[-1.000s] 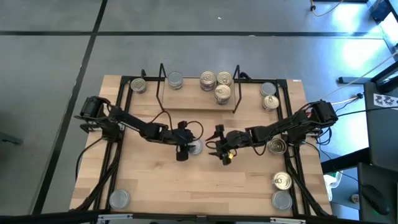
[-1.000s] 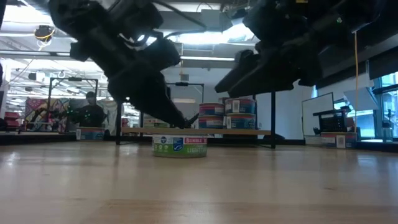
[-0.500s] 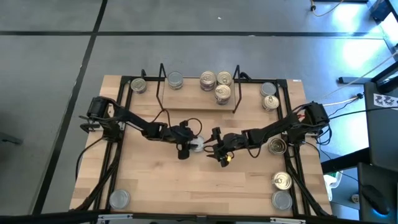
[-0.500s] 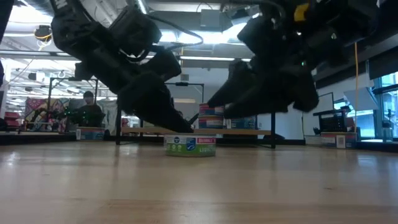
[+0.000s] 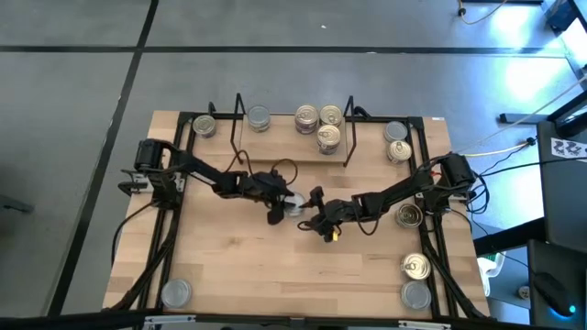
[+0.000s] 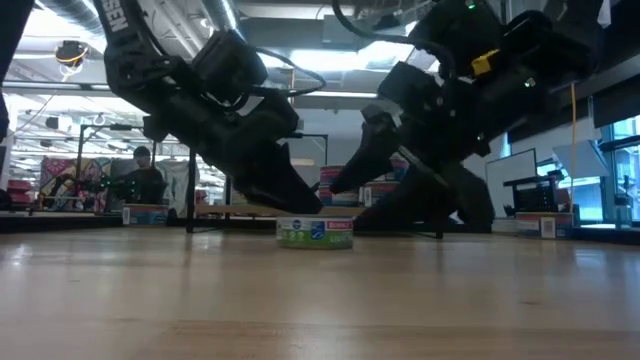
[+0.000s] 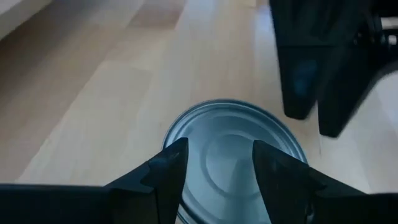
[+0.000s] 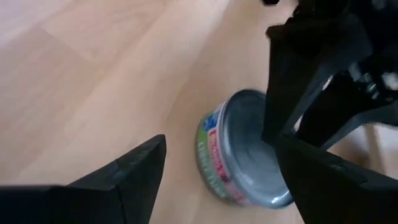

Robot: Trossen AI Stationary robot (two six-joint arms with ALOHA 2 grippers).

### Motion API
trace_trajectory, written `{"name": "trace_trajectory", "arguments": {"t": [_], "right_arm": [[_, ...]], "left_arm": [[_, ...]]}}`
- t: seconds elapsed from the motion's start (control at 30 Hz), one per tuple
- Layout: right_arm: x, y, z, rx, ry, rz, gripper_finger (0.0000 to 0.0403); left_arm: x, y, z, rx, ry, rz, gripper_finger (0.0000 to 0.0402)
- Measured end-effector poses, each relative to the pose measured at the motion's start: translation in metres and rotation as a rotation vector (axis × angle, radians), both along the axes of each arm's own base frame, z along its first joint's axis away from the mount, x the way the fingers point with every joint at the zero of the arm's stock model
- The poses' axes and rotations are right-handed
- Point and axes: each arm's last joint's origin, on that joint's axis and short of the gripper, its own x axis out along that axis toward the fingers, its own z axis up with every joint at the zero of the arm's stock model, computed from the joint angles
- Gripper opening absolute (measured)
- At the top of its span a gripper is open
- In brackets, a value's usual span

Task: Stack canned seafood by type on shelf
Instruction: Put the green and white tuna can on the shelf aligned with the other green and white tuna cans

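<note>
Silver-topped can [image 5: 292, 205] sits mid-tabletop, well short of the shelf [image 5: 292, 137] at the far edge. Left gripper [image 5: 281, 207] is poised over it, not yet gripping; right gripper [image 5: 312, 216], fingers apart, hovers just beside.

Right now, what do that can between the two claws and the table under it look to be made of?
The can looks like metal: its grey-silver top is smooth, with pressed rings and a soft sheen. Its side carries a green and white label, probably paper or print. The table looks like light wood, matte, with visible grain and plank seams.
</note>
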Motion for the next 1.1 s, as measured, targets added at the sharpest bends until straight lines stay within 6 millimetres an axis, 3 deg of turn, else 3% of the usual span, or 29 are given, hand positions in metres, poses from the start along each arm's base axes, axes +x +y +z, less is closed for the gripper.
{"name": "trace_trajectory", "arguments": {"t": [0.43, 0.6, 0.9, 1.1], "right_arm": [[0.002, -0.002, -0.006, -0.097, 0.017, -0.044, 0.0298], [0.002, -0.002, -0.006, -0.096, 0.016, -0.044, 0.0298], [0.002, -0.002, -0.006, -0.095, 0.014, -0.045, 0.0298], [0.003, -0.002, -0.004, -0.079, -0.007, -0.035, 0.0298]], "left_arm": [[-0.014, 0.013, -0.007, -0.029, -0.048, 0.075, 0.0182], [-0.013, 0.003, -0.004, 0.06, -0.058, -0.002, 0.0182], [-0.013, -0.02, 0.021, 0.206, -0.099, -0.187, 0.0182], [-0.018, -0.018, 0.014, 0.227, 0.008, -0.211, 0.0182]]}}
